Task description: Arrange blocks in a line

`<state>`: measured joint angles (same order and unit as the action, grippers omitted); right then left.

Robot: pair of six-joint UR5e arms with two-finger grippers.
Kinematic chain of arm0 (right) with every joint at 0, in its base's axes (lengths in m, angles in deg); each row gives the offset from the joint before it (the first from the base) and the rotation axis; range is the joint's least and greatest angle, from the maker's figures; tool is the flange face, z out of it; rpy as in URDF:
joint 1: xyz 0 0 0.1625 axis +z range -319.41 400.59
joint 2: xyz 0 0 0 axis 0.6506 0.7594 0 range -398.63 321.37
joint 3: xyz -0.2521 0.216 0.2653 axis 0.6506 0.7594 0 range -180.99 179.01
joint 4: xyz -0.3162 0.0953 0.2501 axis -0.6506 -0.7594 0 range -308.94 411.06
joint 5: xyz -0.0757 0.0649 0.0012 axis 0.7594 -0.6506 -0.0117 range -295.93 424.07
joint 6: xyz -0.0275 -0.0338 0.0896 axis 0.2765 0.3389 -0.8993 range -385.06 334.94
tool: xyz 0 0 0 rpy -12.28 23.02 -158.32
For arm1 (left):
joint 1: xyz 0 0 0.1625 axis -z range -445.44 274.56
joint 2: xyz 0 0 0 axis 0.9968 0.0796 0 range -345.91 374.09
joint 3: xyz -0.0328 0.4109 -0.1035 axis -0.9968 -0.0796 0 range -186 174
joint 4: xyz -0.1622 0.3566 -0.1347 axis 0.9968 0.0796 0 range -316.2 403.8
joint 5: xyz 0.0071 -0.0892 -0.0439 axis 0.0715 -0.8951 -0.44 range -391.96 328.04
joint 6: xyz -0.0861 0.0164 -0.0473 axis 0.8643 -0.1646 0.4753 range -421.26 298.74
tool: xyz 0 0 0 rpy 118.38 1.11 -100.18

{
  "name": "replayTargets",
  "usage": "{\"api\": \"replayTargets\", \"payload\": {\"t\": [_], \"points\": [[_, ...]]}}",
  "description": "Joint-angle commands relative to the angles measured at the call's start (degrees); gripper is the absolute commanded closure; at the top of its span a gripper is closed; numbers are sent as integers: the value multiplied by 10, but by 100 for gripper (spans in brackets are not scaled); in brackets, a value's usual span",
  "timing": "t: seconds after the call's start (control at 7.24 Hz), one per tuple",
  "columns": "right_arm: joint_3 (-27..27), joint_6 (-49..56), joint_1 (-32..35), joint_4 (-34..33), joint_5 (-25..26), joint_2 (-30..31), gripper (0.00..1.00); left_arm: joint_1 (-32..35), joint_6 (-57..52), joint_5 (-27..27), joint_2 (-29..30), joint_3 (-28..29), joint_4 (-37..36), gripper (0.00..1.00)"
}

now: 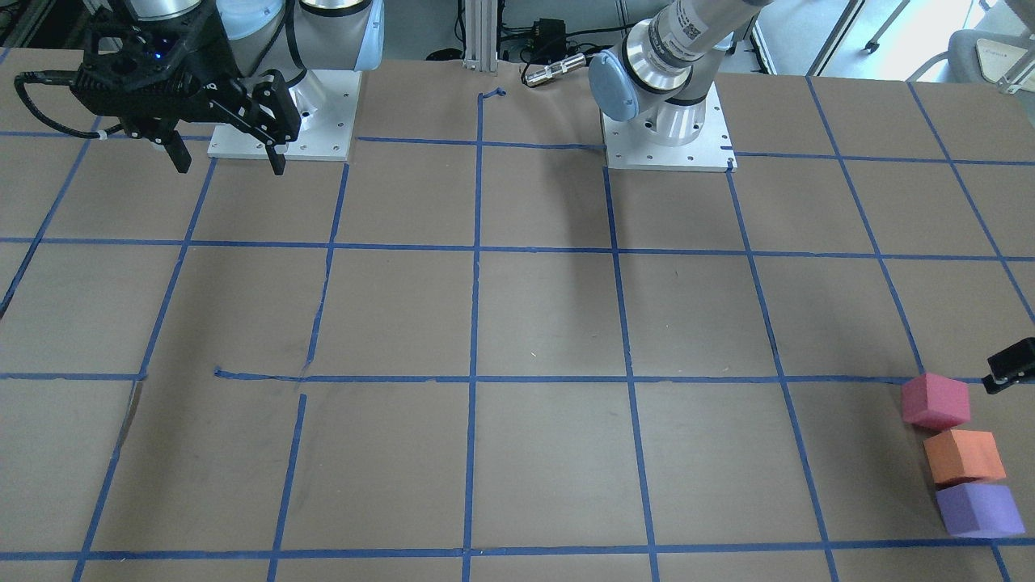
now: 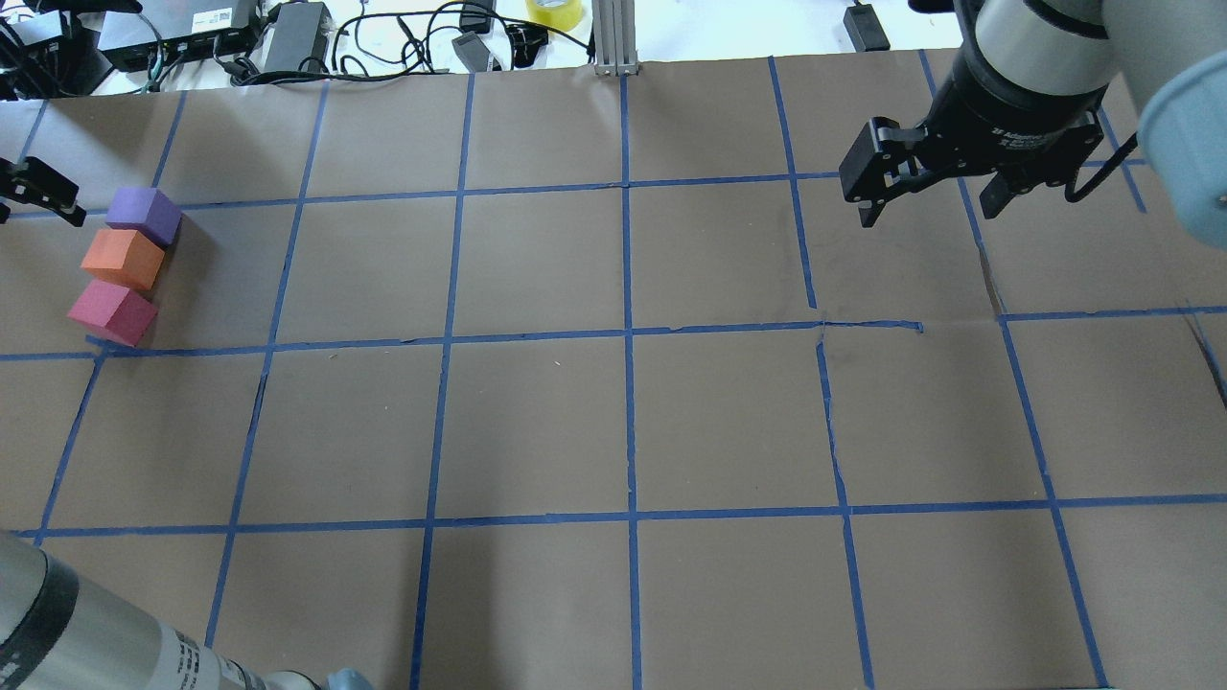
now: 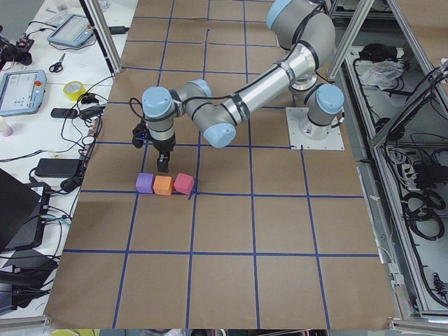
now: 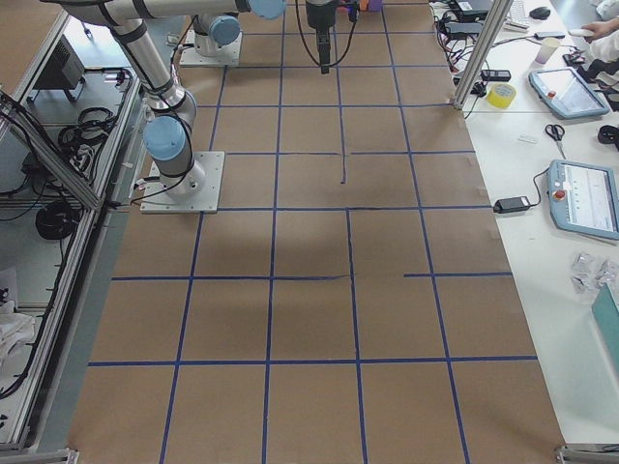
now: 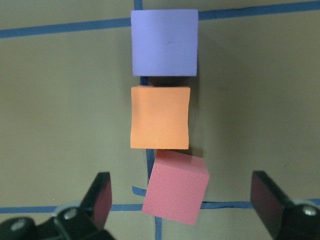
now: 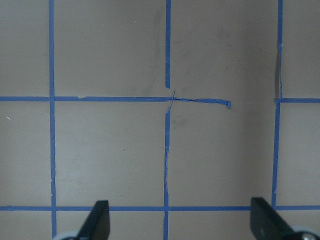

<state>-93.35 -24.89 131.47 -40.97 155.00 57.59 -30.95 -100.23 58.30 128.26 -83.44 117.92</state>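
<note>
Purple block (image 5: 164, 42), orange block (image 5: 160, 117), pinkish-red block (image 5: 175, 187) in a row on the desk (image 2: 613, 422) — the last skewed. Left gripper (image 5: 182, 197) hangs above, spread wide, empty; right gripper (image 2: 932, 206) — also spread, empty.

The overhead view looks forward and down on the table (image 2: 613, 431); the front view faces it from across, steeply down; side views look along it from each end, high up; wrist cameras look straight down, close; left wrist, overhead, front and left-side views share the blocks (image 5: 160, 117).
</note>
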Motion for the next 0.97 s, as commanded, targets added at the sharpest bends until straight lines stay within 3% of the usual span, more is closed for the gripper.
{"api": "replayTargets", "payload": {"t": [0.0, 0.41, 0.69, 0.83], "points": [[0, 0, 0, 4, -6, 0, 0, 0, 1, 2, -109, -2, 127, 0], [0, 8, 0, 49, -6, 8, 0, 7, 9, 1, -225, -26, 193, 0], [0, 7, 0, 51, -1, 8, 0, 21, 58, -11, -244, -63, 186, 0], [0, 7, 0, 52, 0, 8, 0, 77, 134, -27, -247, -62, 185, 0]]}}
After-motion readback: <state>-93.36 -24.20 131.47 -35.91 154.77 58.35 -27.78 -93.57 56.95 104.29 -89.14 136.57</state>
